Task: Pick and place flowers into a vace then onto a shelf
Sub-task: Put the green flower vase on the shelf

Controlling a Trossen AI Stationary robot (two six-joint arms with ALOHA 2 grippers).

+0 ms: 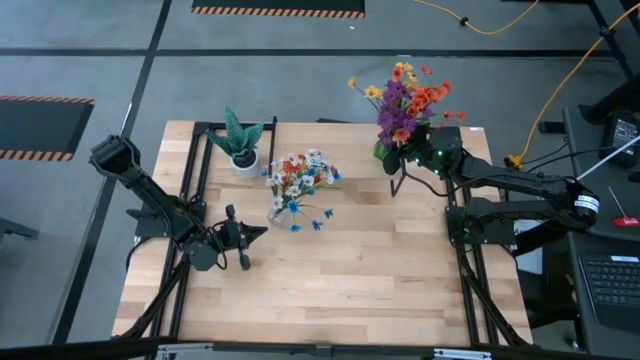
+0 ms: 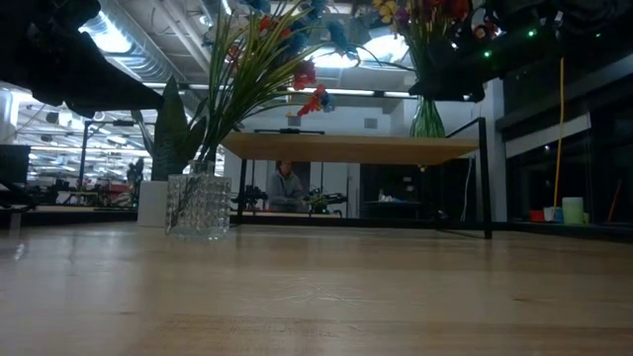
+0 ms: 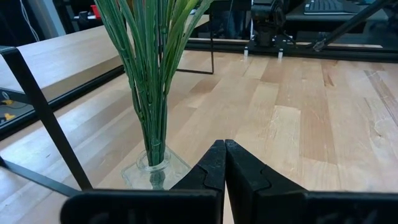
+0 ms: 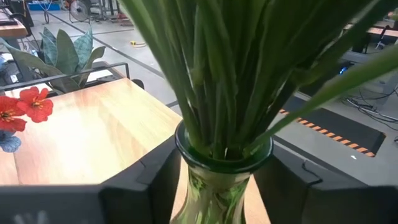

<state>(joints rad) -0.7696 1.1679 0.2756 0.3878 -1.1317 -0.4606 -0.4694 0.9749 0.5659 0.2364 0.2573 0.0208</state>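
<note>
A green glass vase (image 4: 217,193) with purple, orange and yellow flowers (image 1: 405,100) stands upright on the shelf (image 2: 346,148) near its right end. My right gripper (image 1: 405,158) is open and level, one finger on each side of the vase's neck. A clear glass vase (image 2: 198,206) with red, white and blue flowers (image 1: 298,178) stands on the table in front of the shelf. My left gripper (image 3: 224,149) is shut and empty, just short of that clear vase (image 3: 155,171) on its near left side. My right gripper has its fingers (image 4: 158,180) close on either side of the green vase's neck (image 4: 217,171), just under the rim. They come level from the table's right side. I cannot tell whether they touch the glass. The vase stands upright on the shelf.
A spiky green plant in a white pot (image 1: 243,150) stands at the far left of the table. The shelf's black legs (image 2: 485,178) rise at the back. Bare wooden tabletop (image 1: 350,280) spreads across the near half. Cables and a keyboard lie off the table's right.
</note>
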